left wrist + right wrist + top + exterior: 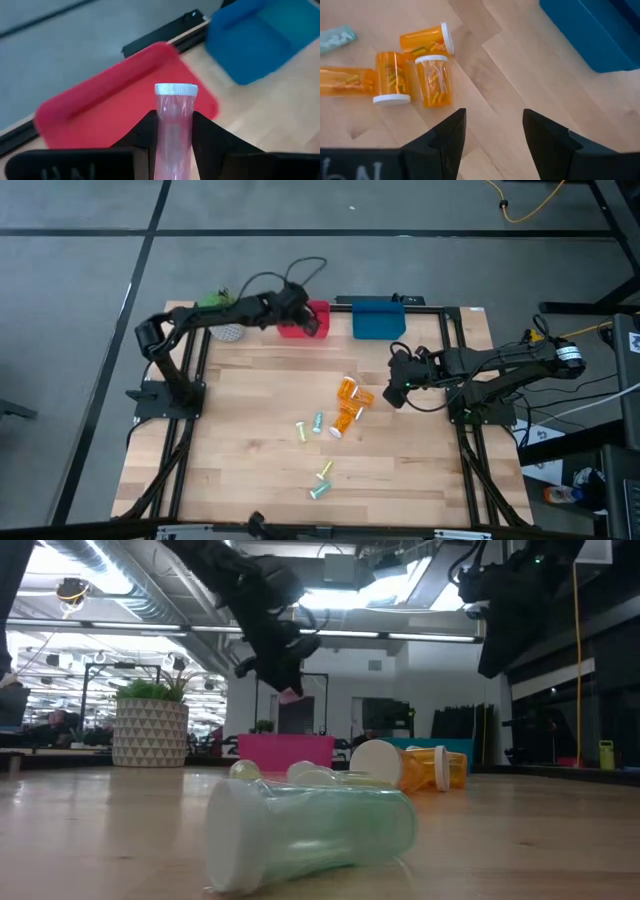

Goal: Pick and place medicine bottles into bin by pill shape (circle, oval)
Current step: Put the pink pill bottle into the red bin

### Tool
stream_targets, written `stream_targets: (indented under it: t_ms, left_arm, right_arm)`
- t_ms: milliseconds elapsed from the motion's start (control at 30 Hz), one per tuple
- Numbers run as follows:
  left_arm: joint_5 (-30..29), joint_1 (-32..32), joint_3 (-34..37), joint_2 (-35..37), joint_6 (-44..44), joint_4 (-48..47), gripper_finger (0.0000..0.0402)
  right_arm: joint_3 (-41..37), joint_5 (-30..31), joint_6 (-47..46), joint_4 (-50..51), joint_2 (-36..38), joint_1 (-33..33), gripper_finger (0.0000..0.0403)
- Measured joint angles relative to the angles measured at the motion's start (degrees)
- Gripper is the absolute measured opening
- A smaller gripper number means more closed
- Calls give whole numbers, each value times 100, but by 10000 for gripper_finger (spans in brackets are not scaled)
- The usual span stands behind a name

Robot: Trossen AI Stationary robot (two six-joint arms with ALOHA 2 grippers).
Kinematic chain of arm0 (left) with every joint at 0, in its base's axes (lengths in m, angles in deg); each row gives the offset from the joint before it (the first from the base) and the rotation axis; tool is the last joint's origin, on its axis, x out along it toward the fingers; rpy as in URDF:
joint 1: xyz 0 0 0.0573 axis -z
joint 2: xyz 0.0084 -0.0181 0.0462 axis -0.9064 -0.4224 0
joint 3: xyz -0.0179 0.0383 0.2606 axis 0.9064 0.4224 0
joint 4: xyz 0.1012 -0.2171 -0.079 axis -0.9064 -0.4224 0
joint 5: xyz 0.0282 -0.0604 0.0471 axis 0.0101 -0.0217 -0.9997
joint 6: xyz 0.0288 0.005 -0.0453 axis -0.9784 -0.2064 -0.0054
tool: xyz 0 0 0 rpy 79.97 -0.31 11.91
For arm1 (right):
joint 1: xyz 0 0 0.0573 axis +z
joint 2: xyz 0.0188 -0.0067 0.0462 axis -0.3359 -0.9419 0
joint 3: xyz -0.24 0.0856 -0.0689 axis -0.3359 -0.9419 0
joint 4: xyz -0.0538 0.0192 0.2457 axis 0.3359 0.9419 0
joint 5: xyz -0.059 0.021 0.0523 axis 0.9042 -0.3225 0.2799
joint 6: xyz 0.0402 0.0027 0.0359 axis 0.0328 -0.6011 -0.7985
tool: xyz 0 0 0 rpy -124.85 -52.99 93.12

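Observation:
My left gripper (pixel 312 321) hangs over the red bin (pixel 303 320) at the table's far edge, shut on a slim pale pink vial with a white cap (pixel 174 122). My right gripper (pixel 398 393) is open and empty above the table, right of a cluster of orange bottles with white caps (pixel 349 405), which lie on their sides; they also show in the right wrist view (pixel 410 70). Several small pastel vials (pixel 309 426) lie on the wood nearer the front; a teal one (pixel 310 825) lies close to the low camera. My left gripper pinches the vial's body (pixel 173 145) between its two fingers, below the white cap (pixel 175 90). The vial lies along the fingers, cap end sticking out past the fingertips. It is lifted clear, above the red bin.
A blue bin (pixel 378 318) stands right of the red one at the far edge. A potted plant in a white patterned pot (pixel 225 315) stands left of the red bin. Two more small vials (pixel 321 482) lie near the front edge. Black frame rails border the table.

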Motion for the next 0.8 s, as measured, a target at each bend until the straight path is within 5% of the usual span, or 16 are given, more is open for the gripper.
stream_targets:
  t_ms: [367,800]
  left_arm:
    - [75,-512,4,-408,-287,-378,85]
    - [300,-599,4,-535,-603,128,159]
  right_arm:
    - [-2,13,11,-378,0,0,198]
    - [-2,5,22,-409,0,0,198]
